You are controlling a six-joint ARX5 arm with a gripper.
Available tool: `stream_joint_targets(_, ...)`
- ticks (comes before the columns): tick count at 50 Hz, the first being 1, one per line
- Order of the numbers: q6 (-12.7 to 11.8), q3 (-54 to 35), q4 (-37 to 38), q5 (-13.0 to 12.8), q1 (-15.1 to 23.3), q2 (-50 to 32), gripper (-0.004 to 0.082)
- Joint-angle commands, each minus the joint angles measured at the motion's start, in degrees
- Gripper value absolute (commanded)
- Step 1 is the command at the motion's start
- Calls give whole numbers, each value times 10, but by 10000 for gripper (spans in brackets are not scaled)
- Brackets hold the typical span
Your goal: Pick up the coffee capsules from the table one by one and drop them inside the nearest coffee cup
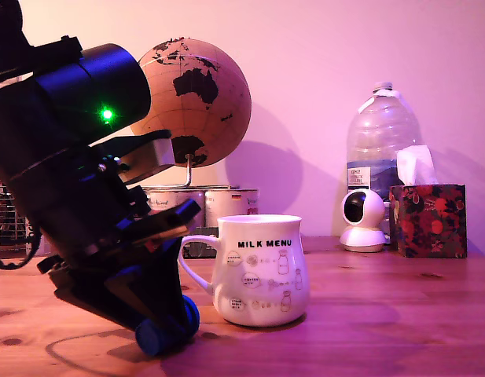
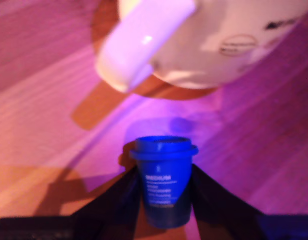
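Down at the table (image 1: 399, 314), the gripper (image 2: 166, 197) pinches the blue capsule (image 2: 163, 180) beside the mug (image 1: 262, 271). Lifting and dropping remain, I'd say.

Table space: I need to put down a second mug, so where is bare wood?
Bare pine plank table lies on the exterior view's right of the white ceramic mug, before the floral tissue box. Crowded: the mug's handle side, where the pincer holds a blue capsule.

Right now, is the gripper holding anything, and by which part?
Yes. The gripper holds the blue capsule, fingers on opposite sides of its tapered body, below the wide rim, low over the table beside the mug.
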Motion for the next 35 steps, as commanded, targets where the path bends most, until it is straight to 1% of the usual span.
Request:
stream_joint_targets(1,6,-10,-16,13,-2,-19,210)
stream_joint_targets(12,6,-9,-73,32,-2,-98,210)
stream_joint_targets(13,91,-9,-78,32,-2,-105,210)
stream_joint_targets(17,91,-9,-98,46,-2,-131,210)
stream_joint_targets(23,91,-6,-133,57,-2,-161,210)
stream_joint_targets(24,139,-4,-139,57,-2,-164,210)
stream_joint_targets(25,139,-2,-144,57,-2,-168,210)
stream_joint_targets(26,147,0,-150,58,-2,-170,210)
stream_joint_targets(32,147,15,-169,58,-2,-179,210)
stream_joint_targets(33,164,19,-170,58,-2,-180,210)
stream_joint_targets(35,165,24,-172,58,-2,-180,210)
